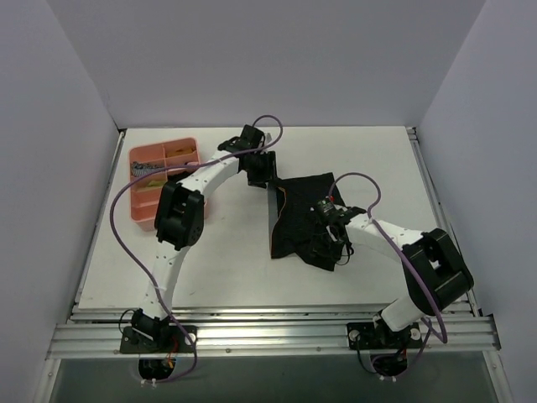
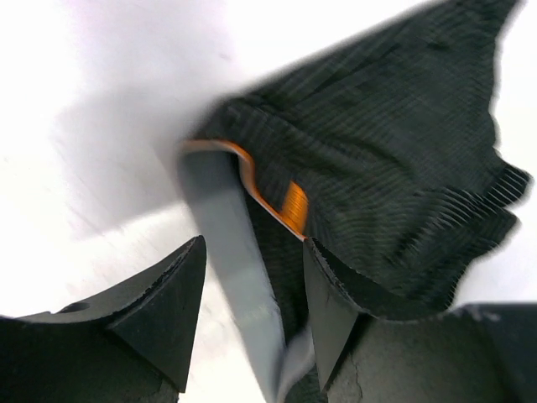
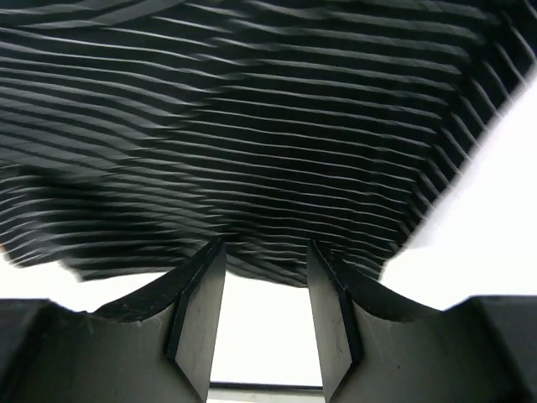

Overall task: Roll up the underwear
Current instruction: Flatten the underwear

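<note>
You have one underwear (image 1: 294, 214) on the table (image 1: 226, 269), lying flat and nearly as wide as it is long. Its long axis runs from the far side toward the arm bases. The band edge (image 1: 271, 220) follows that line on the side facing your left arm.

In the left wrist view the band (image 2: 226, 252) shows grey with an orange trim and passes straight through the gap between the left gripper's (image 2: 253, 252) fingers (image 2: 168, 302). The rest of the dark cloth spreads ahead of the fingertips and off to one side. Those fingers stand apart. The view is blurred, so you cannot tell whether either one touches the band.

Your right gripper (image 3: 266, 252) also has its fingers (image 3: 197, 311) apart, with bare table between them. The ribbed cloth's edge sits just ahead of the tips.

There are two arms. The left one stretches far forward, with its gripper (image 1: 256, 168) at the garment's far band corner. The right one is folded at the elbow, with its gripper (image 1: 329, 235) low over the near part of the cloth.

One pink tray (image 1: 143, 155) sits well off to the left gripper's outer side.
</note>
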